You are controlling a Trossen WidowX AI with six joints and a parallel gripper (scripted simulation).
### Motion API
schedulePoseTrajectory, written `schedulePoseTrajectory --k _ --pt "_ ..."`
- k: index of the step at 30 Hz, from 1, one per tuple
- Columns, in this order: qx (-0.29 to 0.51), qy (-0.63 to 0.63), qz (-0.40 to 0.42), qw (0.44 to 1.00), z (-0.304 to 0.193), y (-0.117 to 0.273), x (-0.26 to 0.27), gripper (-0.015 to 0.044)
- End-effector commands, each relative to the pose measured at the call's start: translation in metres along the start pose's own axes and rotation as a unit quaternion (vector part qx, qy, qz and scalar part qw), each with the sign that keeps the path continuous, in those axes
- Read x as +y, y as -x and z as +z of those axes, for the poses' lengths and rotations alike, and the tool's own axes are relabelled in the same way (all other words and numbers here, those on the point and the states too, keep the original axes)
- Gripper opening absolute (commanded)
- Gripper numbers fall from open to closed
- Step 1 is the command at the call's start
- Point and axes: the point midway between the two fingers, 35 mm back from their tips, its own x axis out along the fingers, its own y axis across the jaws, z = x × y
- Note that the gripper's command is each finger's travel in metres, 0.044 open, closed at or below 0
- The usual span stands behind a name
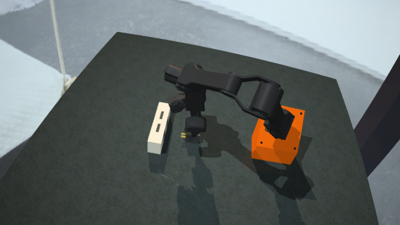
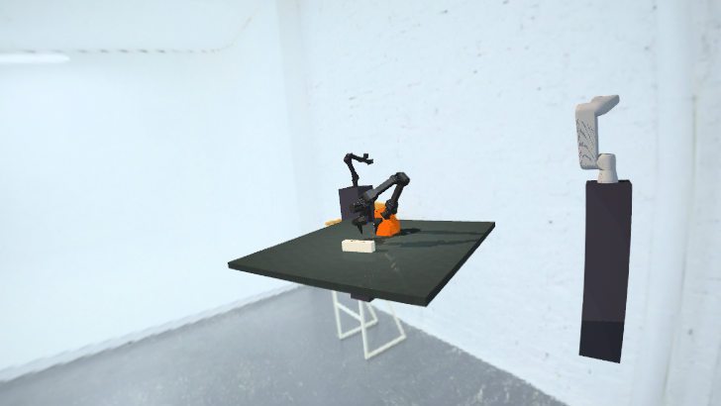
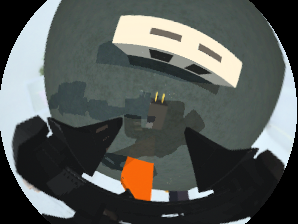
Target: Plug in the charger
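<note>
The white power strip [image 1: 158, 128] [image 2: 358, 246] [image 3: 176, 48] lies flat on the dark table [image 1: 111, 181] [image 2: 434, 266], with two slotted outlets on its top face. The small dark two-prong charger [image 1: 193, 139] [image 3: 154, 115] lies on the table just right of the strip. Its yellow prongs [image 1: 183, 135] [image 3: 158, 96] point toward the strip. My gripper [image 1: 195, 126] [image 2: 360, 225] [image 3: 154, 125] is open and empty. It hangs pointing down right above the charger, with one finger on each side of it in the wrist view and neither touching it.
The arm's orange base block [image 1: 277, 139] [image 2: 387, 227] stands on the table to the right. A dark post [image 1: 383, 111] rises past the table's right edge. A second arm on a dark pedestal [image 2: 355, 199] stands behind the table, and a tall dark pillar [image 2: 605, 266] at the right.
</note>
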Motion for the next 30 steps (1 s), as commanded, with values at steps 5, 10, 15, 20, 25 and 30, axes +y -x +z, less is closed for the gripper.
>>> schedulePoseTrajectory --k 5,10,15,20,25,30 --pt "0.009 -0.027 0.004 1.0 -0.006 -0.001 -0.003 0.044" --pt "0.009 -0.027 0.004 1.0 -0.006 -0.006 -0.003 0.044" --pt "0.009 -0.027 0.004 1.0 -0.005 -0.015 -0.003 0.044" --pt "0.009 -0.027 0.004 1.0 -0.005 -0.018 -0.003 0.044" --pt "0.009 -0.027 0.004 1.0 -0.004 -0.026 -0.003 0.044" --pt "0.009 -0.027 0.004 1.0 -0.003 -0.034 -0.003 0.044"
